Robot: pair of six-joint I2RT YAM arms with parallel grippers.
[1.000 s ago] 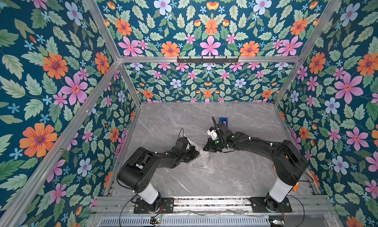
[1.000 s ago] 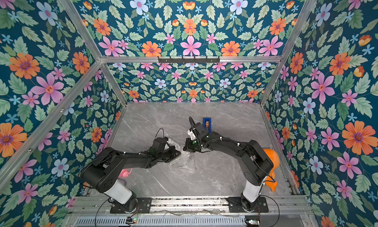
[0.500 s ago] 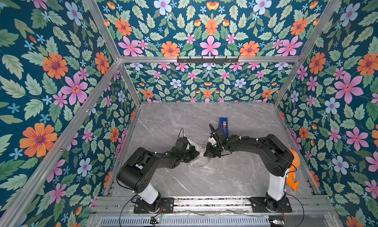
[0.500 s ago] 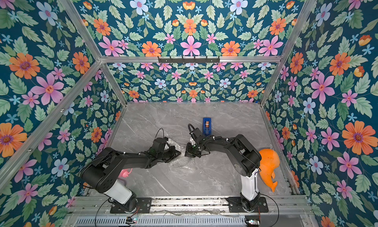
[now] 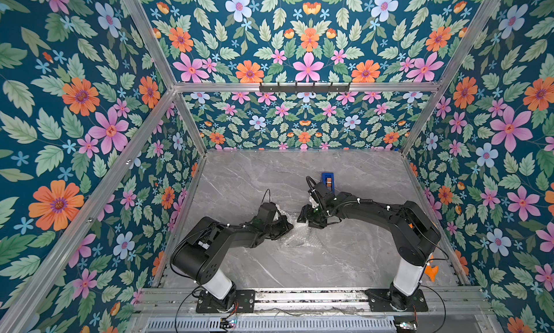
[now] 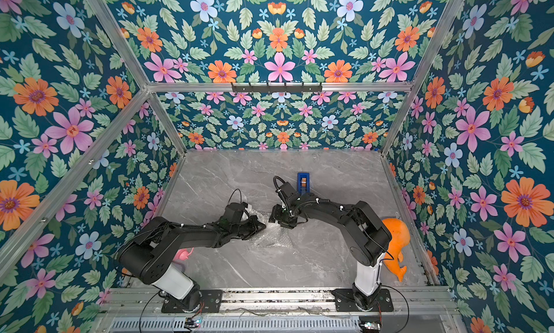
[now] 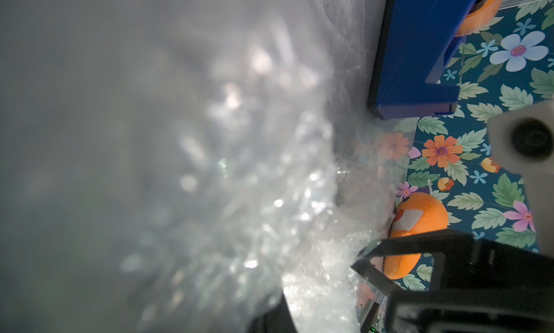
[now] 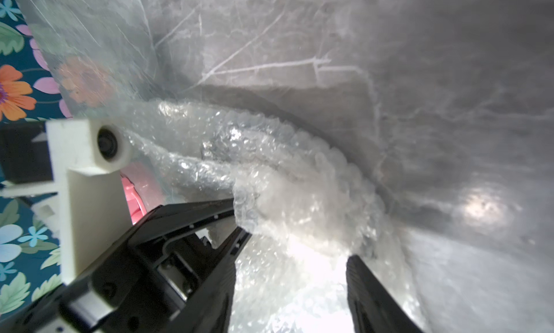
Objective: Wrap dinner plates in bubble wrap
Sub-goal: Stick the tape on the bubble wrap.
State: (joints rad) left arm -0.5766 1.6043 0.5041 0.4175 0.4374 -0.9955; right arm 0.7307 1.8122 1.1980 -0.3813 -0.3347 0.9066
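The bubble wrap [image 5: 302,241] lies bunched on the grey table between my two arms, seen in both top views [image 6: 269,237]. My left gripper [image 5: 286,226] is shut on a gathered fold of it; in the right wrist view that fold [image 8: 257,196] sits at the left gripper's tip. The wrap [image 7: 269,196] fills the left wrist view, with one dark finger [image 7: 269,319] showing. My right gripper [image 8: 296,265] stands open over the wrap, its fingers [image 8: 368,286] spread with wrap between them. The dinner plates are hidden.
A blue tape dispenser [image 5: 327,178] stands just behind the right wrist. An orange whale toy [image 6: 395,244] lies by the right arm's base, near the right wall. Something pink [image 6: 183,253] peeks out under the left arm.
My right gripper's jaws have spread apart off the wrap, and the right arm's elbow swung in and back out. The left arm has stayed put, still shut.
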